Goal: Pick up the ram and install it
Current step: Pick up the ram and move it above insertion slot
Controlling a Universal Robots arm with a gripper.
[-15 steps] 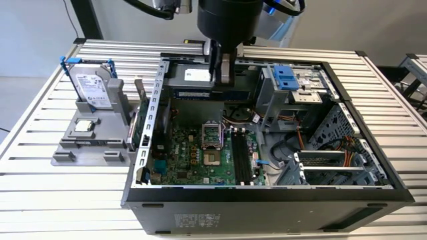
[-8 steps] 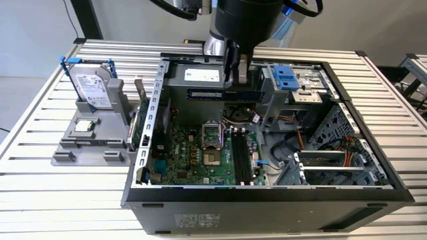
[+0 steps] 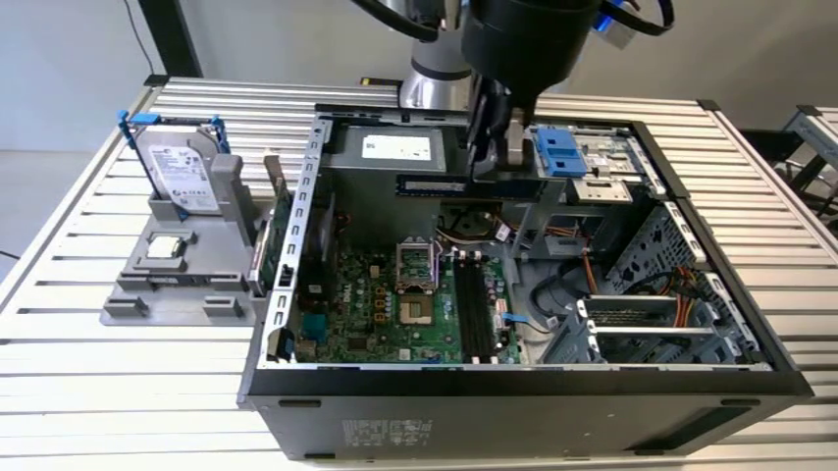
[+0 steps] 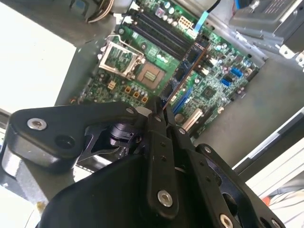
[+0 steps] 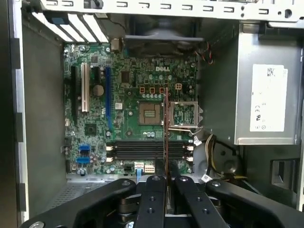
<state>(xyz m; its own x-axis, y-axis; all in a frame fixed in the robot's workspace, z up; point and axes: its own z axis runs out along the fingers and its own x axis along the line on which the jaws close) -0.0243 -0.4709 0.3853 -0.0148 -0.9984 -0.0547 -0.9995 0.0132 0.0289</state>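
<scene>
Dark ram (image 3: pixel 433 184) clamped in jaws, held end hidden; motherboard slots (image 5: pixel 142 148) below

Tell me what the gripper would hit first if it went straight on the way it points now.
Probably the motherboard near its black memory slots, and the ram held in the gripper would touch it before the jaws do, though depth is unclear.

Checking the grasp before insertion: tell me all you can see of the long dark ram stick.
The long, flat, dark circuit-board ram with small pale labels is held level above the green motherboard. The black gripper is shut on it, pinching its flat faces. In both wrist views it shows edge-on. Nothing else touches it.
</scene>
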